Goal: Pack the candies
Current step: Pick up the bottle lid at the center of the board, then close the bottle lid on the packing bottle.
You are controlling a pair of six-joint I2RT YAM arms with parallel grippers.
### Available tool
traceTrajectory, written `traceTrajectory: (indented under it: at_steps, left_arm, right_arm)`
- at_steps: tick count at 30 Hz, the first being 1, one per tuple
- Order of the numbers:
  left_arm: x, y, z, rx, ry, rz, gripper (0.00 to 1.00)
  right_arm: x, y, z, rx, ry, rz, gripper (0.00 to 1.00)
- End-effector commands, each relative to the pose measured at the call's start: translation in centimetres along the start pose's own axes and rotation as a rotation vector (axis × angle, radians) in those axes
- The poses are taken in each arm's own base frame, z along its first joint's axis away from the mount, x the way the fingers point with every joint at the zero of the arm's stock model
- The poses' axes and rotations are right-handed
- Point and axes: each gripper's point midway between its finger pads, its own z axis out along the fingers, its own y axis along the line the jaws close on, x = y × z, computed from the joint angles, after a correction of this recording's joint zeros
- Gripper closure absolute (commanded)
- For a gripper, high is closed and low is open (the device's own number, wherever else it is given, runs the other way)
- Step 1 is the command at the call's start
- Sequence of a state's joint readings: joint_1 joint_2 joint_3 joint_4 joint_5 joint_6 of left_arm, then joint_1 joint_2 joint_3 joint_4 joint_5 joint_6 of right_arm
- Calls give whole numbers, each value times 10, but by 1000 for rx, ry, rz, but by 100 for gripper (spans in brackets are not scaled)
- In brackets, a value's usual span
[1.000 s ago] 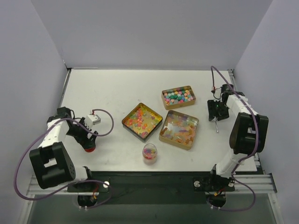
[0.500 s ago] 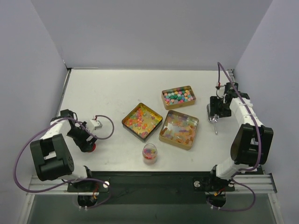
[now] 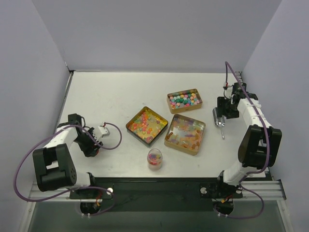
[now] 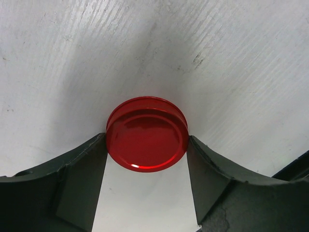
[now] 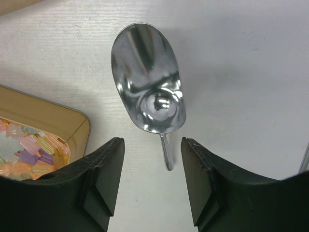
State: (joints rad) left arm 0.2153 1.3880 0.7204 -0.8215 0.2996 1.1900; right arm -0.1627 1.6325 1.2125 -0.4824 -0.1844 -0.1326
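The candies fill three gold tins: a square one (image 3: 147, 125), a small one (image 3: 184, 100) and a larger one (image 3: 185, 134). More candies sit in a small clear jar (image 3: 154, 158). My left gripper (image 3: 94, 149) is low at the table's left. In the left wrist view, that gripper (image 4: 147, 145) has both fingertips against the sides of a red round lid (image 4: 147, 134) lying flat. My right gripper (image 3: 221, 118) hangs open over a metal scoop (image 5: 149, 79). The scoop's thin handle (image 5: 166, 152) lies between the open fingers, touching neither.
A corner of the larger tin (image 5: 48, 118) with pastel candies (image 5: 29, 150) shows at the right wrist view's left edge. The left arm's purple cable (image 3: 113, 140) loops over the table toward the square tin. Grey walls close in the table on three sides.
My left gripper has dropped lower around the red lid and its jaws have narrowed onto it. My right gripper rose a little above the scoop, then held still.
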Motion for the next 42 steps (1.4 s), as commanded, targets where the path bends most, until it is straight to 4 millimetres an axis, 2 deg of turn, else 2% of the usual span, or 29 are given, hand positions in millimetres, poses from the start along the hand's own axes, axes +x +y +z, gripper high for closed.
traceTrajectory:
  at_steps: [1,5,6,7,9,10,12,13,16,17,18,19,20,22,23,26,27,29,30,32,36,40,42]
  left_arm:
    - [1,-5,2,26,8,31,32]
    - [-5,-9,-9,16,-23,71,34]
    - [-18,-2,-22,-15,-61,94,34]
    - [-33,-9,-29,17,-110,110,34]
    - [-57,-9,-42,23,-154,134,33]
    - [-83,-11,-58,32,-191,172,33]
    - [-108,-19,-69,66,-224,218,33]
    - [-132,-28,-78,82,-248,266,33]
    - [-167,-49,-89,116,-293,331,32]
    - [-189,-63,-95,126,-312,406,31]
    - [-199,-73,-94,141,-314,435,30]
    - [-210,-81,-96,152,-318,445,30]
    - [-229,-101,-100,172,-332,522,30]
    - [-242,-112,-97,201,-312,538,29]
    - [-256,-124,-97,222,-310,578,29]
    - [-264,-137,-93,271,-260,577,29]
    - [-269,-145,-100,287,-256,594,29]
    - [-273,-152,-100,311,-235,606,29]
    - [-274,-163,-104,332,-222,640,28]
    - [-271,-171,-100,360,-185,664,28]
    - [-267,-201,-103,416,-151,700,28]
    - [-267,-211,-97,336,-115,737,28]
    - [-274,-214,-91,292,-117,713,28]
  right_arm:
    - [-3,3,-7,-15,-12,3,49]
    - [-3,1,-9,-11,-19,6,49]
    - [-5,1,-10,-12,-24,9,49]
    - [-5,0,-11,-10,-24,10,49]
    - [-9,-1,-12,-8,-31,11,50]
    - [-10,-1,-12,-7,-34,11,49]
    - [-12,-1,-12,-12,-38,12,49]
    - [-14,-1,-12,-12,-41,11,49]
    - [-13,0,-10,-18,-36,4,48]
    - [-12,0,-9,-15,-29,-4,48]
    - [-10,-4,-9,16,-18,-12,38]
    - [-7,-7,-8,38,-11,-12,33]
    - [-6,-8,-10,44,-5,-12,31]
    - [-7,-4,-11,22,-1,-3,31]
    - [-9,-4,-13,25,-8,7,30]
    - [-17,-6,-23,33,-46,43,28]
    - [-19,-6,-26,29,-58,52,27]
    - [-16,-6,-28,30,-60,69,27]
    - [-17,-5,-33,27,-74,71,27]
    - [-15,-5,-35,22,-78,74,26]
    - [-17,-2,-47,12,-117,74,26]
    - [-20,-8,-57,25,-145,66,26]
    - [-23,-11,-62,21,-163,87,26]
